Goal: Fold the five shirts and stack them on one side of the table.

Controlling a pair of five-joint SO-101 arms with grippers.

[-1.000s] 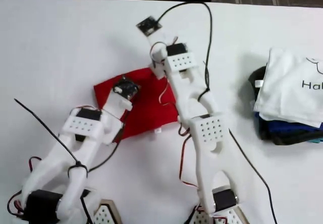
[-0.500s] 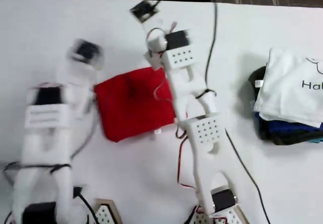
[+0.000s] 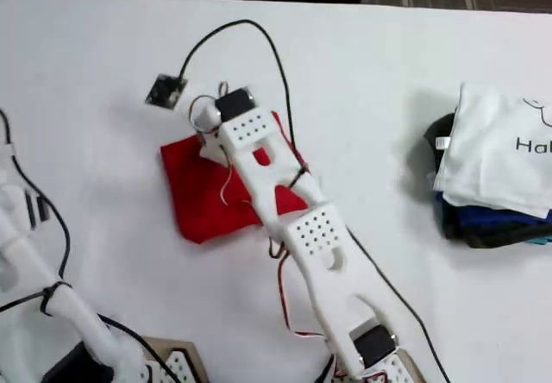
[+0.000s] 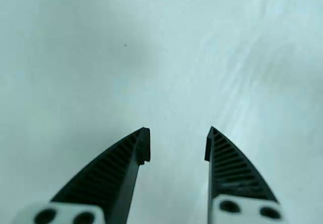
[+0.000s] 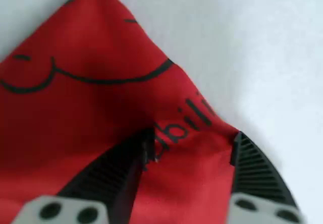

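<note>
Red shirt [image 3: 203, 197]: folded into a small square, lying left of the middle of the table [image 3: 103, 55], well apart from the stack [image 3: 487, 223] at the right edge.
Right gripper [image 5: 194, 146]: jaws spread wide over the red cloth near 1 corner, nothing pinched.
Left gripper [image 4: 176, 143]: jaws wide apart over bare table at the left side, empty.
Risk: if the right jaws close on the top layer alone, a lift would likely peel the fold open. A drag toward the stack could bunch the cloth, and a careless drop might skew the pile.
Count: 1 loose red shirt; 1 stack, with a white shirt [image 3: 492, 154] on top and blue and black layers beneath — exact number hidden; 2 arms.
</note>
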